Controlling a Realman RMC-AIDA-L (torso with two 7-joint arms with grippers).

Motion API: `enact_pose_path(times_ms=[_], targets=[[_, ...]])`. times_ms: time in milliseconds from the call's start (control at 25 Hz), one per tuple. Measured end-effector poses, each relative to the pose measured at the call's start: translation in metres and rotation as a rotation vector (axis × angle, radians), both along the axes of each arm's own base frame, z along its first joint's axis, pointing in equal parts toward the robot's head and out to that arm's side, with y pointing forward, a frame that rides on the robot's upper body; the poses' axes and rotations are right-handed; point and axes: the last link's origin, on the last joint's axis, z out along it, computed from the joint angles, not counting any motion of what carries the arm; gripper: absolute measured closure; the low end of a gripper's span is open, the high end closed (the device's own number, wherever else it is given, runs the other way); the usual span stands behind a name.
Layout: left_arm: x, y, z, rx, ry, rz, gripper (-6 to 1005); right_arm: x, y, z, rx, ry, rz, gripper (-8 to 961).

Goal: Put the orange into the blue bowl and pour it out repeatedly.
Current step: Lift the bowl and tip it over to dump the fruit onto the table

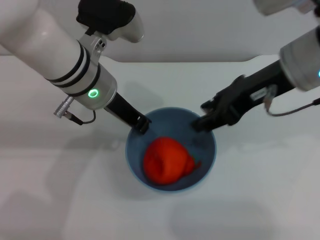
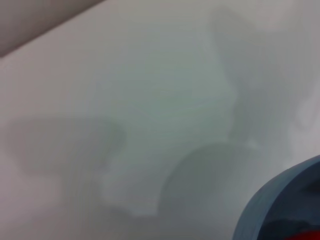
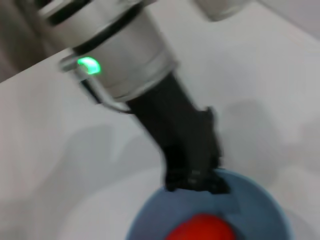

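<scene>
The orange (image 1: 167,161) lies inside the blue bowl (image 1: 210,159), which my left gripper holds above the white table at the middle. My left gripper (image 1: 142,124) is at the bowl's left rim and is shut on it. My right gripper (image 1: 201,122) hovers at the bowl's right rim, just above the inside, apart from the orange. The left wrist view shows a part of the bowl (image 2: 257,210) with a sliver of the orange (image 2: 305,236). The right wrist view shows the left gripper (image 3: 197,181) on the rim of the bowl (image 3: 267,202), with the orange (image 3: 202,229) below it.
The white table (image 1: 60,200) spreads all around the bowl. Its far edge meets a grey wall (image 1: 200,30) at the back. A cable (image 1: 295,107) hangs from my right arm above the table.
</scene>
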Motion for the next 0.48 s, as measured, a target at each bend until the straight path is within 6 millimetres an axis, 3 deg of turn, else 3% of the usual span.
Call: enact_pose_path(times_ms=[200,240,280,480], targets=[[0.0,0.004,0.01,0.121,-0.06,-0.121,1000,0.036,0.005,0.029,0.104,-0.022,-0.206,457],[0.003,0.002,0.018,0.218,-0.104,-0.216,1000,0.056,0.001,0.04,0.119,0.004,-0.301,457],[0.003,0.002,0.018,0.218,-0.104,-0.216,1000,0.056,0.001,0.04,0.119,0.004,-0.301,457],[0.006,-0.014,0.032,0.419,-0.151,-0.467,1000,0.11,-0.015,0.057,0.173,0.054,-0.508,457]])
